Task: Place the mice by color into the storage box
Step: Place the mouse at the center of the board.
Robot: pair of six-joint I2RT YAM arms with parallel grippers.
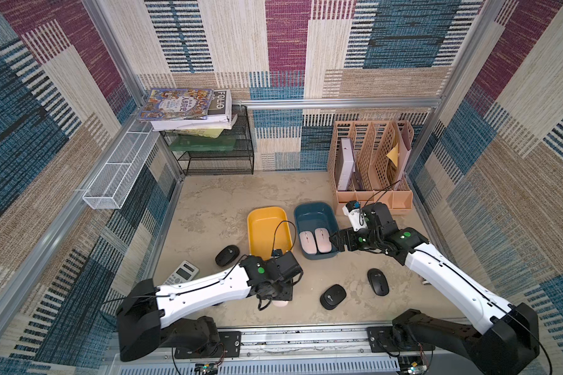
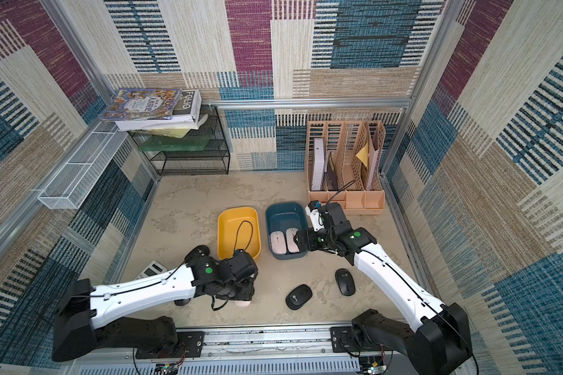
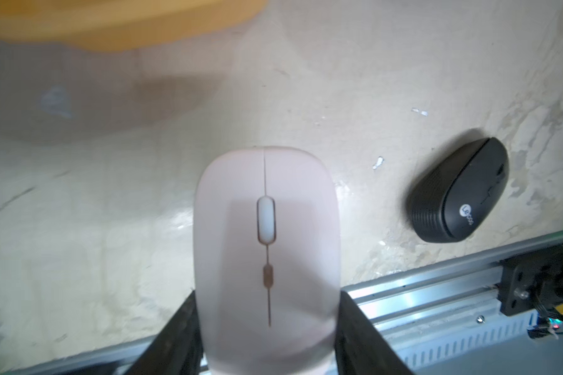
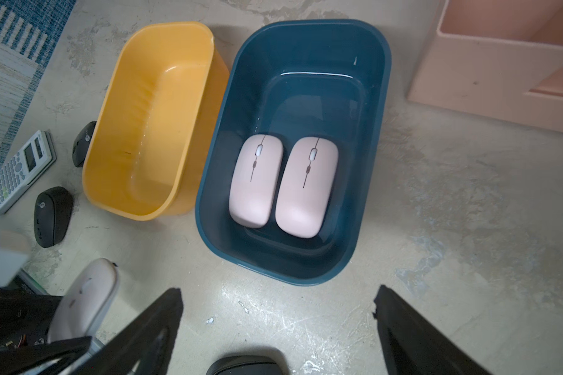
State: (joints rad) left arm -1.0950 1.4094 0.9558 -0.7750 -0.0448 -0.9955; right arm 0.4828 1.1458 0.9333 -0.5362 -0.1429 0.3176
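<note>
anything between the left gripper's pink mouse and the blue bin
Nothing lies between the pink mouse and the blue bin; the open right gripper hangs near its rim, and two pink mice fill its near half.

Two mice (image 1: pixel 307 243) lie side by side in the right box (image 1: pixel 313 205), just beside the left box (image 1: pixel 266 210); the calculator (image 1: pixel 181 275) lies near-left.

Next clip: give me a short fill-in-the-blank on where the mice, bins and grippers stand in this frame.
1. The blue bin holds ___ pink mice.
2. Inside, the yellow bin is ___.
3. The left gripper is shut on a ___ mouse.
4. The right gripper holds nothing; its jaws stand ___.

Missing words: two; empty; pink; open.
</note>
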